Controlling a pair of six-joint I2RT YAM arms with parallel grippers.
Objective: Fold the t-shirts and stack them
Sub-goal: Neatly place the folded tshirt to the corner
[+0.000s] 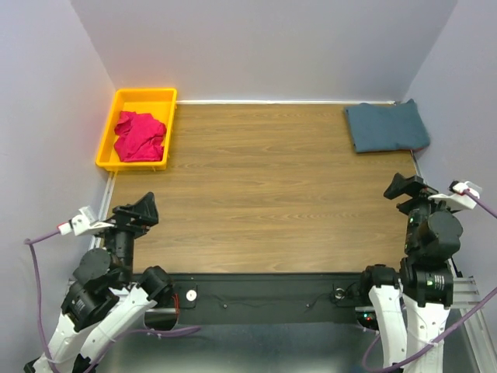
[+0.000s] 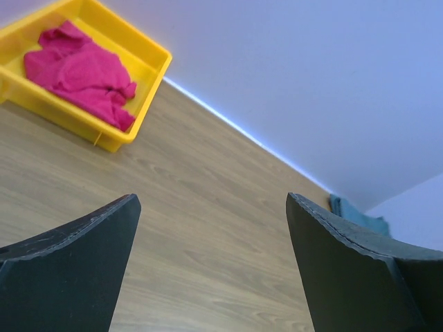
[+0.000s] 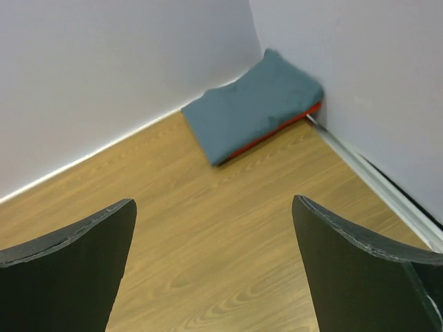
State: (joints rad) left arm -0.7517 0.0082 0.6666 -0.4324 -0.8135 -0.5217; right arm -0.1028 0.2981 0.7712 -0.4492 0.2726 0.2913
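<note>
- My left gripper [image 2: 211,204] hangs over the near left part of the table [image 1: 264,194]. Its jaws are spread wide with nothing between them, and it is tilted so its camera looks toward the yellow bin [image 1: 145,95].
- My right gripper [image 3: 213,204] is likewise spread and empty. It is raised over the near right side and aimed at the far right corner.
- The magenta-pink shirt [image 1: 140,137] lies crumpled and unfolded inside the bin at the far left. I judge it the one piece left to do, and my left side is the natural one to reach for it.
- The grey-blue shirt [image 1: 387,127] lies folded flat in the far right corner, close against both walls. That keeps the pile out of the way of any folding on the wood.
- Under its near edge, my right wrist view shows a thin strip of what is probably the orange shirt [image 3: 277,134], folded beneath. Only that sliver shows, so I cannot be sure.
- If so, the stack is two high. The pink one must come out of the bin, be spread, folded and carried onto that pile.
</note>
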